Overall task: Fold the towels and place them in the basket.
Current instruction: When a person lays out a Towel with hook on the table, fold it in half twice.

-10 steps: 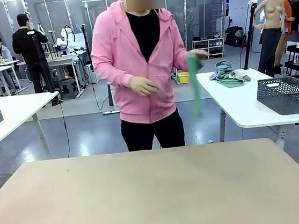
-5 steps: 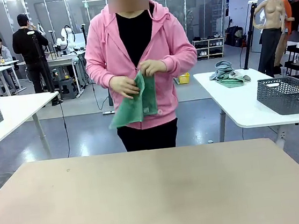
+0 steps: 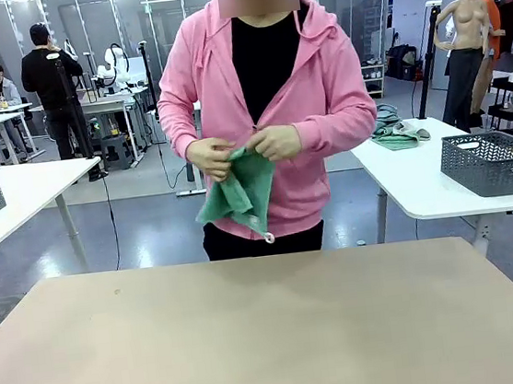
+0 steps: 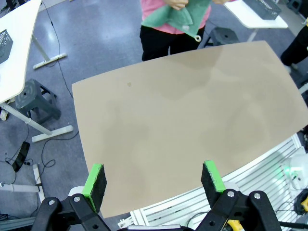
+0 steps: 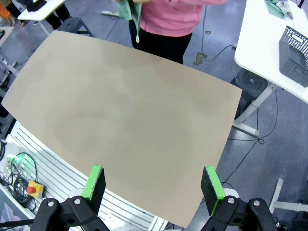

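Above the table (image 4: 168, 110), left tool (image 4: 153, 166) and right tool (image 5: 152, 169) gape wide, empty.

The green towel (image 3: 240, 194) looked like soft, nubbly terry cloth; the table (image 3: 273, 338) was smooth, matt, tan.

My left gripper (image 4: 153, 179), black jointed fingers, bright green pads (image 4: 95, 179), pale round screws (image 4: 227, 194) at the knuckles, my right gripper (image 5: 153, 183) the same black and green
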Action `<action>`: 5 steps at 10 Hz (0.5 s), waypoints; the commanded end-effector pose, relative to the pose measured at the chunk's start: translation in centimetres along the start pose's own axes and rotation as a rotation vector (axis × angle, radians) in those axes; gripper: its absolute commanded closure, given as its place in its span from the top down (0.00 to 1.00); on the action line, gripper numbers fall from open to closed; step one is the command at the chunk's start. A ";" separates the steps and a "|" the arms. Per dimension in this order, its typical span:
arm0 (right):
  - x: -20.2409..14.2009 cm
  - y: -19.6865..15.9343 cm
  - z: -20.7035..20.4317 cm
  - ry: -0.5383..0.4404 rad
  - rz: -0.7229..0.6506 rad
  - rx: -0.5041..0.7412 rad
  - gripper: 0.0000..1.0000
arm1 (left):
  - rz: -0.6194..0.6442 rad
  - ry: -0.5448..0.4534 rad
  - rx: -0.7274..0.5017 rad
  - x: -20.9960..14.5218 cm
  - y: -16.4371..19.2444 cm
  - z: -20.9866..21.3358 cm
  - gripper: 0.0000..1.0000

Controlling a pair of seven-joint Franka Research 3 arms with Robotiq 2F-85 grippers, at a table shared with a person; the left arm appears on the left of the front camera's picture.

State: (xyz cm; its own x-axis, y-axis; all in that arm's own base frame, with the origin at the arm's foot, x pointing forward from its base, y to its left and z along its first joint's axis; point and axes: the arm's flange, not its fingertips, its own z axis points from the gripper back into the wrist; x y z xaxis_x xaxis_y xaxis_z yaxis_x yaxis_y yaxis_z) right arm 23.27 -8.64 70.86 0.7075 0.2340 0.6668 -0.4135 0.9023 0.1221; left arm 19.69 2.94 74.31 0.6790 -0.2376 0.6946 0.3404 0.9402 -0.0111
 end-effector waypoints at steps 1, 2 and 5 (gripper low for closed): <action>-0.1 0.0 0.0 -0.002 0.002 0.009 1.00 | -0.012 0.001 0.004 0.4 0.0 0.1 1.00; -0.1 0.0 0.0 -0.002 0.002 0.009 1.00 | -0.012 0.001 0.004 0.4 0.0 0.1 1.00; -0.1 0.0 0.0 -0.002 0.002 0.009 1.00 | -0.012 0.001 0.004 0.4 0.0 0.1 1.00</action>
State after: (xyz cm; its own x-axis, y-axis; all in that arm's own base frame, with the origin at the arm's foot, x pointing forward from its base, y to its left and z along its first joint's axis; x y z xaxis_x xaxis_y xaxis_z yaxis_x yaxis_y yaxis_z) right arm 23.27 -8.64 70.86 0.7075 0.2340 0.6668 -0.4135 0.9023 0.1221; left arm 19.69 2.94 74.31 0.6790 -0.2376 0.6946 0.3404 0.9402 -0.0111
